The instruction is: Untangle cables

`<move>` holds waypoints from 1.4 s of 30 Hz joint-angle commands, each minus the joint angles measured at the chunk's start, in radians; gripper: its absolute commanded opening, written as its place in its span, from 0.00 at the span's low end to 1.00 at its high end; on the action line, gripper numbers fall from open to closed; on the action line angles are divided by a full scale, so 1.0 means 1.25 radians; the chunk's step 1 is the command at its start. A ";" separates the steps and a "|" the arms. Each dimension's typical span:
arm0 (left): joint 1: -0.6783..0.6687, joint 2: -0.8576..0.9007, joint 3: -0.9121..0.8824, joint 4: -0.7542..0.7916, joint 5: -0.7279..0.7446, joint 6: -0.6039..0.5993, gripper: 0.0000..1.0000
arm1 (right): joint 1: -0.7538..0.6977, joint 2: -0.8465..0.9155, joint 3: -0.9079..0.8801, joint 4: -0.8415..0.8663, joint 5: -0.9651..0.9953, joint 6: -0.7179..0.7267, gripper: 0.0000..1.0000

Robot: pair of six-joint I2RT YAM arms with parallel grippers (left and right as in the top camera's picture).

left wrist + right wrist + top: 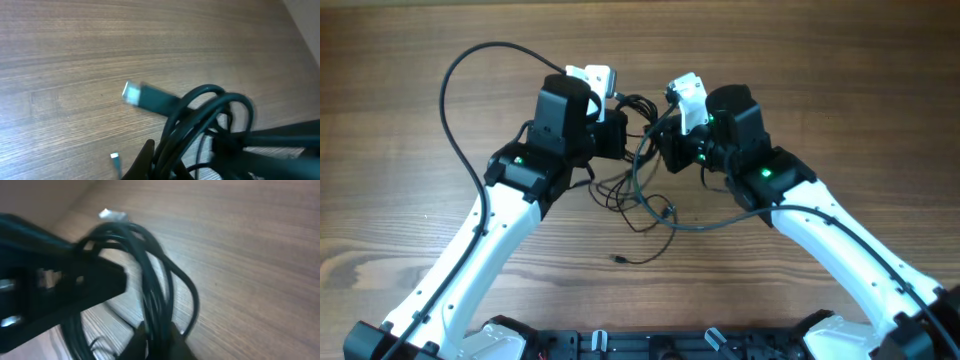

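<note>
Overhead, the two arms meet over the middle of the table (420, 150), toward its far side, and the cables (642, 105) hang bunched in a knot between the left gripper (615, 135) and the right gripper (665, 150), which stand just beside each other. Slack strands spill from the knot toward the near side, and one loose end (618, 259) lies on the wood well apart from the claws. The left wrist view shows the left gripper (165, 167) clenched on several strands that rise from it in a tight loop, with a silver-tipped plug (132, 93) sticking out to the left and a small plug (115, 157) lying on the table. The right wrist view shows the right gripper (155, 340) likewise clenched on a bundle of looped strands. Both claws appear to be grasping the same knot, though the blur hides which cord each has. The step in hand looks like the pulling-apart: the tangle is lifted and gripped from both sides, yet nothing is freed. The next move probably calls for opening the right gripper and drawing it away, leaving the bundle in the left gripper, watching whether the loops slip open or cinch tighter. If they cinch, the freed claw would need to pick a single strand or a plug end.
</note>
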 commanded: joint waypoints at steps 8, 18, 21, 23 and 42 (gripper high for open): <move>0.139 -0.055 0.005 -0.077 -0.201 -0.548 0.04 | -0.002 -0.010 0.004 -0.264 0.239 0.449 0.04; 0.135 -0.053 0.005 -0.014 0.311 -0.049 0.04 | -0.004 -0.009 0.004 0.041 -0.484 -0.040 0.04; 0.135 -0.053 0.005 -0.049 0.399 0.065 0.04 | -0.052 -0.009 0.004 0.110 -0.602 -0.037 0.04; 0.135 -0.053 0.005 -0.094 0.421 0.136 0.04 | -0.109 -0.009 0.004 0.218 -0.724 -0.026 0.04; 0.165 -0.052 0.005 -0.045 0.062 -0.233 0.04 | -0.154 -0.029 0.004 0.032 -0.374 -0.166 0.68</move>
